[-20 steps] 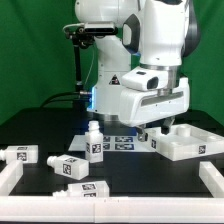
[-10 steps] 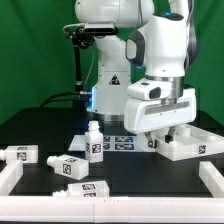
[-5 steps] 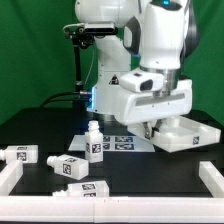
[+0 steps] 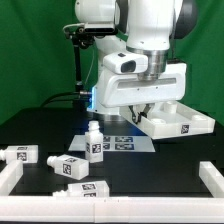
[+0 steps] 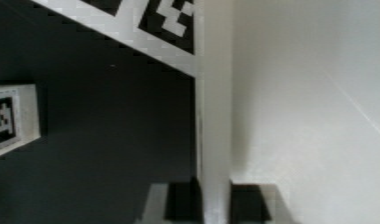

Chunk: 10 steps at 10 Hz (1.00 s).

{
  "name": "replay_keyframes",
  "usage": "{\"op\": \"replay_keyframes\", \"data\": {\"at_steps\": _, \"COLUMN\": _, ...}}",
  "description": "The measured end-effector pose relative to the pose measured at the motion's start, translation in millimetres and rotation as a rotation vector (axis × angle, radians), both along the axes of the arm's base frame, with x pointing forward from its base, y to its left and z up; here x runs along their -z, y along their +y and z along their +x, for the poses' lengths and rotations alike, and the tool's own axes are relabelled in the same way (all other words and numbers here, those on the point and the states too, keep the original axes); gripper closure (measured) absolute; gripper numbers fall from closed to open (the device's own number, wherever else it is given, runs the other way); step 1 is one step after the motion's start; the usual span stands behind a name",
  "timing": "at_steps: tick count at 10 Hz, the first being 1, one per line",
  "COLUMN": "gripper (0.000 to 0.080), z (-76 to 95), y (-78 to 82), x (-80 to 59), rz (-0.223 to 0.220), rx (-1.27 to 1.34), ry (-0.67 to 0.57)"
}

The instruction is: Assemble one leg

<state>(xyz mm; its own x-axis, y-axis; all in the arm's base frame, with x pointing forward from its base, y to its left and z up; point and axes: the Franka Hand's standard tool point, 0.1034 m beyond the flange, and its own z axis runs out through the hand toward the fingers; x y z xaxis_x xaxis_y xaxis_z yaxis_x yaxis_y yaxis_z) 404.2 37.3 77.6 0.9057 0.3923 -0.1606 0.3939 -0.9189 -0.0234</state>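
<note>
My gripper [image 4: 141,113] is shut on the rim of the large white tray-like tabletop [image 4: 183,123] and holds it above the black table, tilted. In the wrist view the tabletop's thin wall [image 5: 212,120] runs between my two fingers [image 5: 254,204], with my gripper [image 5: 215,205] closed around it. One leg [image 4: 94,140] stands upright near the table's middle. Three more legs lie on their sides at the exterior view's left: one [image 4: 20,155], one [image 4: 70,166] and one [image 4: 86,190].
The marker board [image 4: 122,142] lies flat beside the upright leg, under the held tabletop's edge. A white frame rail [image 4: 20,172] borders the table's front and sides. The arm's white base [image 4: 105,75] stands behind, before a green backdrop.
The tabletop has been lifted off the table and turned, its near end swinging toward the exterior view's left. The gripper rose with it. The legs have not moved.
</note>
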Motion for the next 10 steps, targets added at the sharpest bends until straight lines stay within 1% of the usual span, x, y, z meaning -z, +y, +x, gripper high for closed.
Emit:
{"op": "replay_keyframes", "data": {"at_steps": 2, "gripper": 0.0745, "z": 2.2, "y": -1.3, "x": 0.9, "rz": -0.005, "rx": 0.025, "ry": 0.002}}
{"op": "replay_keyframes", "data": {"at_steps": 3, "gripper": 0.0745, "z": 17.9, "y": -6.8, "x": 1.0, "rz": -0.019, "rx": 0.098, "ry": -0.003}}
{"op": "replay_keyframes", "data": {"at_steps": 4, "gripper": 0.0745, "z": 27.7, "y": -13.5, "x": 0.3, "rz": -0.014, "rx": 0.183, "ry": 0.017}}
{"op": "replay_keyframes", "data": {"at_steps": 5, "gripper": 0.0745, "z": 33.5, "y": -25.3, "x": 2.5, "rz": 0.013, "rx": 0.331, "ry": 0.074}}
{"op": "replay_keyframes", "data": {"at_steps": 6, "gripper": 0.0745, "z": 39.0, "y": -37.7, "x": 5.3, "rz": 0.021, "rx": 0.398, "ry": 0.117}}
{"op": "replay_keyframes", "data": {"at_steps": 7, "gripper": 0.0745, "z": 42.9, "y": -40.5, "x": 6.8, "rz": 0.018, "rx": 0.398, "ry": 0.111}}
{"op": "replay_keyframes", "data": {"at_steps": 10, "gripper": 0.0745, "z": 40.9, "y": -38.4, "x": 8.6, "rz": 0.017, "rx": 0.393, "ry": 0.116}}
